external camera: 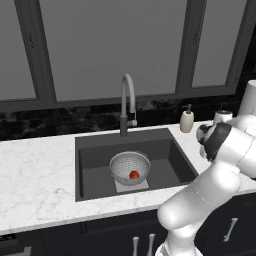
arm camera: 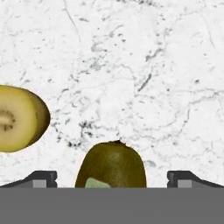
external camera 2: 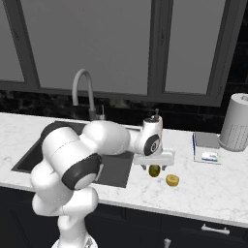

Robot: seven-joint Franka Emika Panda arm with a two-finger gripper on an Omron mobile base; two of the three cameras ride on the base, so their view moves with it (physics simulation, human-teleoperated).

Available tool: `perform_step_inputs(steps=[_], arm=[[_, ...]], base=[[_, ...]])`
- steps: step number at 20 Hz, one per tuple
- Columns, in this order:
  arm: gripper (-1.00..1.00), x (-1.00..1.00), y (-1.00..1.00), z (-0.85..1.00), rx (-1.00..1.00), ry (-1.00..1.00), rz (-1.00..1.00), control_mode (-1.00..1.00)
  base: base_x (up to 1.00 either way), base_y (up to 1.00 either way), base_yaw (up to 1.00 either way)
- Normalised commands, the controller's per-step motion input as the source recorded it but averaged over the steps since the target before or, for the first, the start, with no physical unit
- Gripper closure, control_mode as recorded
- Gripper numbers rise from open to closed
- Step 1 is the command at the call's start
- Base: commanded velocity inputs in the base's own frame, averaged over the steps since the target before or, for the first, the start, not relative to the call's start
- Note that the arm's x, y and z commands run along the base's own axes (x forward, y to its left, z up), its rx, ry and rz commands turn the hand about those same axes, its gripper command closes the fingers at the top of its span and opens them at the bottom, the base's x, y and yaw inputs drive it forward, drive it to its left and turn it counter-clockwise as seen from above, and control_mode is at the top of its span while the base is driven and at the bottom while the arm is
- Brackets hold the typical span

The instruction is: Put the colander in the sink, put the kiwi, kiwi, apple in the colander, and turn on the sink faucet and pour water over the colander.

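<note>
The white marble desk (external camera: 35,175) carries a dark sink (external camera: 95,165) with the tall faucet (external camera: 127,100) behind it; no water runs. The colander (external camera: 130,167) sits on the sink floor, over the lighter plate, and the apple (external camera: 134,174) lies inside it. So the first step looks done and the fruit-loading step is in hand, with both kiwis still out on the desk to the right of the sink.

The claw (external camera 2: 154,167) hangs low over the dark green kiwi (external camera 2: 154,170), its fingers spread wide apart with the fruit between them and nothing gripped. In the hand view that kiwi (arm camera: 110,165) sits midway between the two fingertips (arm camera: 41,178), gaps showing on either side. The yellower kiwi (external camera 2: 172,180) lies just beside it, apart.

The next move likely calls for closing on the green kiwi without nudging its neighbour, then lifting and carrying it left to the colander.
</note>
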Motion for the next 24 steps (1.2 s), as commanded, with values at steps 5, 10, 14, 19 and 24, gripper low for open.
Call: perform_step_inputs(steps=[5, 10, 14, 19, 24], arm=[[-1.00, 0.22, -0.01, -0.37, 0.01, 0.00, -0.01, -1.00], [-1.00, 0.14, -0.09, -0.45, 0.00, 0.00, -0.01, -1.00], [1.00, 0.03, -0.05, -0.39, 0.00, 0.00, -0.01, -1.00], [1.00, -0.20, 0.03, -0.07, 0.09, -0.11, 0.00, -1.00], [1.00, -0.33, 0.58, 0.60, 0.10, -0.32, 0.00, -1.00]], base=[[0.00, 0.00, 0.00], [0.00, 0.00, 0.00], [0.00, 0.00, 0.00], [0.00, 0.00, 0.00], [0.00, 0.00, 0.00]])
